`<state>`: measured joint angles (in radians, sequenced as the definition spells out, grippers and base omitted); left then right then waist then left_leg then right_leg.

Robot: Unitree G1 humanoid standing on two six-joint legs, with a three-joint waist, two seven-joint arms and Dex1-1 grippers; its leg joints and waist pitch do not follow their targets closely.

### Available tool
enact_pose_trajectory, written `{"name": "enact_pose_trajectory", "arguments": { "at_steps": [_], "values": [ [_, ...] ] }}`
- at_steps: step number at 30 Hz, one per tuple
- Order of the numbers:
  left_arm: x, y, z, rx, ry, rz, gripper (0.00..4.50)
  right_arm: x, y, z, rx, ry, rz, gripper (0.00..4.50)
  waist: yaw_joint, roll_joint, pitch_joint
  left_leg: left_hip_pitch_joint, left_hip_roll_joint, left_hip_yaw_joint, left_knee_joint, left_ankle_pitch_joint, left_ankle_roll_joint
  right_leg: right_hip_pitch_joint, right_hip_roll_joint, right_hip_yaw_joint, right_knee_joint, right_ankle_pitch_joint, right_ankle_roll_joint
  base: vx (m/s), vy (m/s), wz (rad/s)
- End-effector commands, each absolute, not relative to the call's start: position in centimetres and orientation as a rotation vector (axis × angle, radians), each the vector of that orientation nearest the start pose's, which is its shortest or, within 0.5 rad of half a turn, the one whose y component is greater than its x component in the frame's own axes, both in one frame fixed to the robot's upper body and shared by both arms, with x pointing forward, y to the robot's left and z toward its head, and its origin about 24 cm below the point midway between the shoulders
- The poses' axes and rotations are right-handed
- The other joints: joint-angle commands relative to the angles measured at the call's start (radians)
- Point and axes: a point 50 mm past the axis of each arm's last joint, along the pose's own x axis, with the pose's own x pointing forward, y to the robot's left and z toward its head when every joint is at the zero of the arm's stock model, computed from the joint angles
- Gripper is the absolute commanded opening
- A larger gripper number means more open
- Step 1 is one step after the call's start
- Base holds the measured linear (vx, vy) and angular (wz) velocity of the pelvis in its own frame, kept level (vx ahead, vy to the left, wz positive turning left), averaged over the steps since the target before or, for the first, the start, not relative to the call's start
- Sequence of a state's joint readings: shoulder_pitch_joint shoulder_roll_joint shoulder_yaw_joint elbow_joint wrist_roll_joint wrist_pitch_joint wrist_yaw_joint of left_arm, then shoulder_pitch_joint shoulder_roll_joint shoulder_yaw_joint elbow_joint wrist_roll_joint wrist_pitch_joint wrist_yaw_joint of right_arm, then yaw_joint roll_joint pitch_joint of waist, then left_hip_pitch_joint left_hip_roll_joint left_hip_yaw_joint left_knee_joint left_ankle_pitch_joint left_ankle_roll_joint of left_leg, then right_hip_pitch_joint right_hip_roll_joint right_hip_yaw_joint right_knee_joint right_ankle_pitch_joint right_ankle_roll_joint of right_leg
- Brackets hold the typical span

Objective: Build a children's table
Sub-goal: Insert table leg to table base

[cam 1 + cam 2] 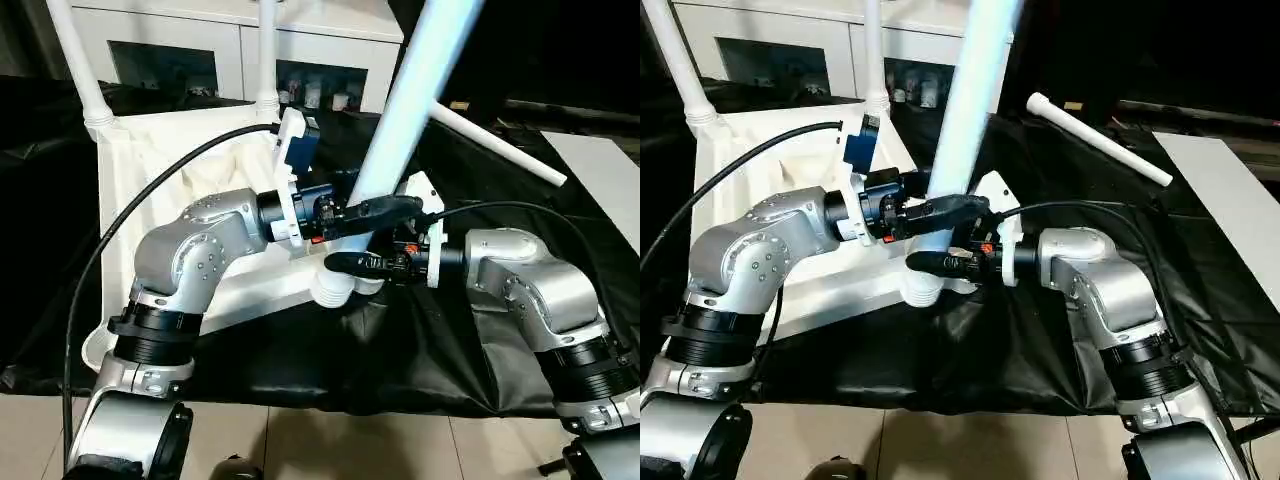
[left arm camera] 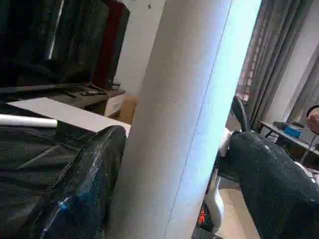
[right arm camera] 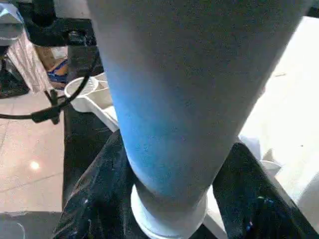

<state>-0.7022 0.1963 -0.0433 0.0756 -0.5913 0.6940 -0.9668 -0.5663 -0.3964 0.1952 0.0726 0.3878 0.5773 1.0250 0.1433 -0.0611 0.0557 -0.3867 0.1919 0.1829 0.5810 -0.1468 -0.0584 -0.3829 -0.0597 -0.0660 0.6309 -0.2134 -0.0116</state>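
The children's table top [image 1: 150, 150] lies upside down on black cloth, its ribbed underside facing up. Two white legs [image 1: 80, 60] [image 1: 266, 50] stand fitted at its far corners. A third leg [image 1: 410, 90] leans up and to the right, its thick threaded end [image 1: 335, 285] low at the top's near right corner. My left gripper [image 1: 385, 203] straddles this leg from the left. In the left wrist view one finger [image 2: 84, 189] rests on the leg and the other finger [image 2: 274, 179] stands off it. Lower down, my right gripper [image 1: 345, 266] is shut on the same leg. A fourth leg [image 1: 500, 147] lies loose on the cloth behind.
A white cabinet [image 1: 200, 50] with glass-fronted doors stands behind the table top. A flat white board [image 1: 600, 170] lies at the right edge. The black cloth [image 1: 400, 350] ends at tiled floor [image 1: 350, 445] near my body. Cables loop over both arms.
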Motion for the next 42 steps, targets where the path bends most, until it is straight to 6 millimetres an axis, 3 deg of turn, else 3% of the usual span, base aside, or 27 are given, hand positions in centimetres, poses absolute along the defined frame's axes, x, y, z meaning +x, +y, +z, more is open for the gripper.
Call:
{"name": "enact_pose_trajectory", "arguments": {
  "at_steps": [1,8,14,21,23,24,25,27,29,32,34,39,42],
  "values": [
    [31.8,7.5,18.6,-0.299,0.008,-1.322,3.35,30.2,-10.7,13.7,-0.077,0.200,1.302,1.82,-0.001,0.008,-0.069,0.027,0.044,-0.016,-0.057,-0.168,-0.010,0.047,-0.085,0.052,-0.068,-0.035,-0.199,0.000,0.000,0.00],
    [32.0,8.0,19.4,-0.396,-0.036,-1.321,3.00,30.1,-10.8,13.7,-0.071,0.198,1.303,1.81,0.000,0.008,-0.069,0.027,0.044,-0.017,-0.056,-0.177,-0.012,0.047,-0.086,0.051,-0.069,-0.054,-0.195,0.000,0.000,0.00],
    [31.6,8.2,19.8,-0.412,-0.037,-1.364,2.43,30.0,-11.0,13.8,-0.072,0.199,1.305,1.81,0.000,0.010,-0.068,0.028,0.044,-0.018,-0.057,-0.189,-0.017,0.045,-0.084,0.051,-0.070,-0.067,-0.193,0.000,0.000,0.00],
    [34.2,8.7,19.6,-0.305,-0.043,-1.075,2.10,30.6,-11.1,14.0,-0.110,0.161,1.233,1.81,0.001,0.007,-0.067,0.030,0.045,-0.018,-0.058,-0.207,-0.028,0.043,-0.086,0.052,-0.075,-0.098,-0.177,0.000,0.000,0.00],
    [34.9,9.2,19.7,-0.232,-0.039,-0.998,2.03,31.0,-11.1,14.3,-0.040,0.133,1.193,1.81,0.000,0.007,-0.068,0.029,0.044,-0.020,-0.060,-0.214,-0.035,0.043,-0.088,0.051,-0.079,-0.128,-0.162,0.000,0.000,0.00],
    [35.1,9.4,19.8,-0.231,-0.035,-0.973,1.98,31.3,-11.2,14.6,0.003,0.120,1.170,2.37,-0.001,0.007,-0.069,0.029,0.044,-0.020,-0.058,-0.212,-0.037,0.043,-0.088,0.052,-0.075,-0.125,-0.161,0.000,0.000,0.00],
    [35.3,9.7,20.2,-0.232,-0.042,-0.940,1.93,31.7,-11.4,15.2,0.086,0.109,1.139,2.51,-0.003,0.009,-0.069,0.028,0.044,-0.021,-0.059,-0.208,-0.035,0.043,-0.088,0.051,-0.074,-0.120,-0.166,0.000,0.000,0.00],
    [35.4,9.9,20.4,-0.237,-0.041,-0.923,1.87,31.8,-11.6,15.4,0.106,0.101,1.131,2.51,-0.005,0.008,-0.071,0.026,0.043,-0.021,-0.057,-0.197,-0.032,0.044,-0.086,0.049,-0.072,-0.091,-0.170,0.000,0.000,0.00],
    [35.8,10.4,20.9,-0.252,-0.043,-0.874,1.80,31.8,-12.0,15.8,0.148,0.108,1.134,2.89,-0.005,0.010,-0.072,0.028,0.043,-0.020,-0.055,-0.181,-0.024,0.044,-0.085,0.050,-0.069,-0.059,-0.175,0.000,0.000,0.00],
    [36.0,10.5,21.2,-0.265,-0.046,-0.862,1.77,31.8,-12.3,15.9,0.167,0.130,1.138,3.00,-0.002,0.011,-0.072,0.029,0.043,-0.019,-0.054,-0.167,-0.021,0.044,-0.084,0.050,-0.067,-0.040,-0.173,0.000,0.000,0.00],
    [36.1,10.4,21.2,-0.281,-0.041,-0.853,1.77,31.8,-12.5,16.0,0.193,0.163,1.152,3.29,0.001,0.011,-0.073,0.031,0.044,-0.018,-0.054,-0.159,-0.019,0.042,-0.083,0.049,-0.065,-0.019,-0.189,0.000,0.000,0.00],
    [36.2,10.2,21.3,-0.311,-0.038,-0.844,1.75,31.8,-12.7,15.7,0.188,0.225,1.143,3.68,0.009,0.007,-0.070,0.028,0.045,-0.018,-0.056,-0.184,-0.034,0.043,-0.090,0.049,-0.070,-0.069,-0.184,0.000,0.000,0.00],
    [36.1,9.9,21.4,-0.344,-0.042,-0.848,1.75,32.1,-12.3,15.0,0.159,0.288,1.113,3.73,0.005,0.004,-0.068,0.026,0.043,-0.019,-0.056,-0.192,-0.043,0.043,-0.091,0.050,-0.075,-0.111,-0.170,0.000,0.000,0.00]
  ]
}}
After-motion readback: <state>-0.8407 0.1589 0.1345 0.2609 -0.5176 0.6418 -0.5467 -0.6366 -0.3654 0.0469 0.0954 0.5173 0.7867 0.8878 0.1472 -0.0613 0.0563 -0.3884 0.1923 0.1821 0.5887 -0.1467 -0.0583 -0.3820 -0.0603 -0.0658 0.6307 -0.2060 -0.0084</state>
